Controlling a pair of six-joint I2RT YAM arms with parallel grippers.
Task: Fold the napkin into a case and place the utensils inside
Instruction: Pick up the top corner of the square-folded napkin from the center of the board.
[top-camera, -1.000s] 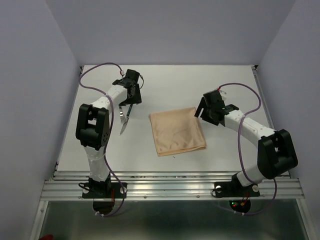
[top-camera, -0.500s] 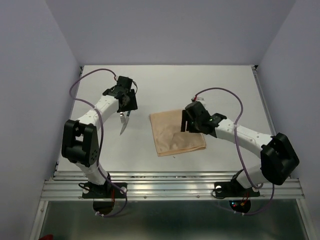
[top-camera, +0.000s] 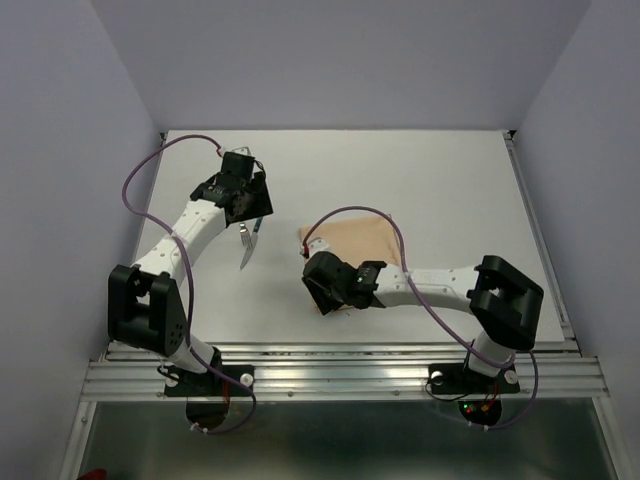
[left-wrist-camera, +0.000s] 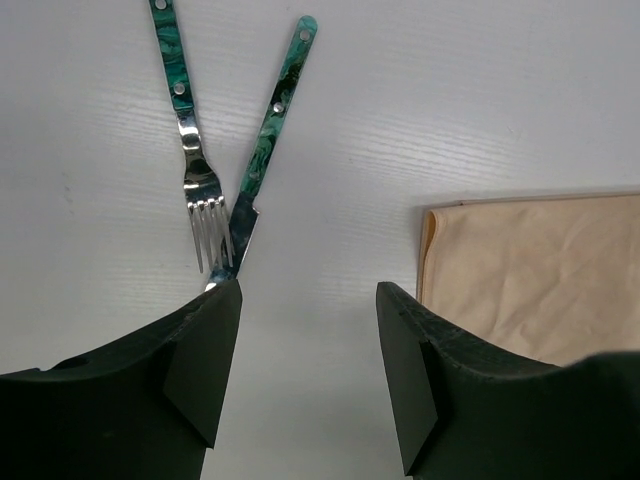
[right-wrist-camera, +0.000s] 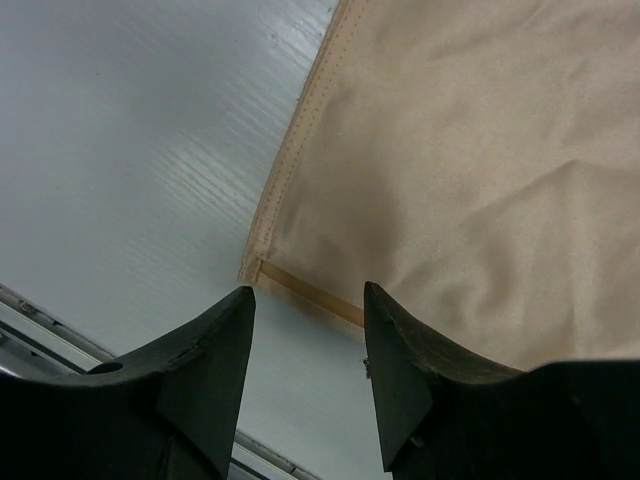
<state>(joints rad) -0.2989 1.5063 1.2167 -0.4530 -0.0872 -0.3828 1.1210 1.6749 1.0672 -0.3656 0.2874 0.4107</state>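
Right, the left gripper (left-wrist-camera: 305, 295) hangs over the white table (top-camera: 420, 170) with its fingers (left-wrist-camera: 205, 360) spread wide and nothing between them. The utensils (top-camera: 245, 246) lie flat just ahead of it: a fork (left-wrist-camera: 190, 150) and a knife (left-wrist-camera: 262, 160) with marbled green handles, fanned apart at the handle ends and meeting at the metal ends. The fork's tines stop just short of one fingertip, and the knife's blade tip slips out of sight behind that same finger. So both pieces sit off to one side of the gap, not inside it.

Over on the right side, the napkin (right-wrist-camera: 460, 170) lies folded flat near the middle of the table, well apart from the cutlery. The right gripper (right-wrist-camera: 305, 300) is down at its near-left corner, fingers (right-wrist-camera: 215, 360) parted. The stitched hem and the folded corner show just beyond the fingertips, lined up with the gap. The cloth is not clamped. Whether a fingertip touches the fabric – that I cannot tell from these views.
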